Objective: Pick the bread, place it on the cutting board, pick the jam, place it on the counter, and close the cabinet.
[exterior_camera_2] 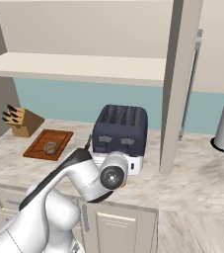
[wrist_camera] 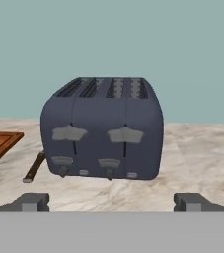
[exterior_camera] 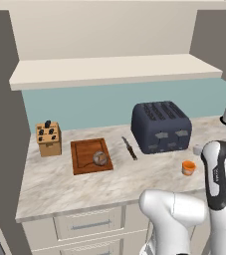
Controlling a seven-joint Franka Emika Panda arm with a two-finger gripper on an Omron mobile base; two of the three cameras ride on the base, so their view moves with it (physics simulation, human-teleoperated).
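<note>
My tool (wrist_camera: 111, 201), fingers wide apart and empty, faces the toaster (wrist_camera: 102, 128); the open cabinet door (exterior_camera_2: 181, 84) probably stands to its right.

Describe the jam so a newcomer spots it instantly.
Find the dark toaster on the counter. In front of its right end stands the jam, a small orange jar alone on bare stone; the bread is brown and lies on the cutting board.
</note>
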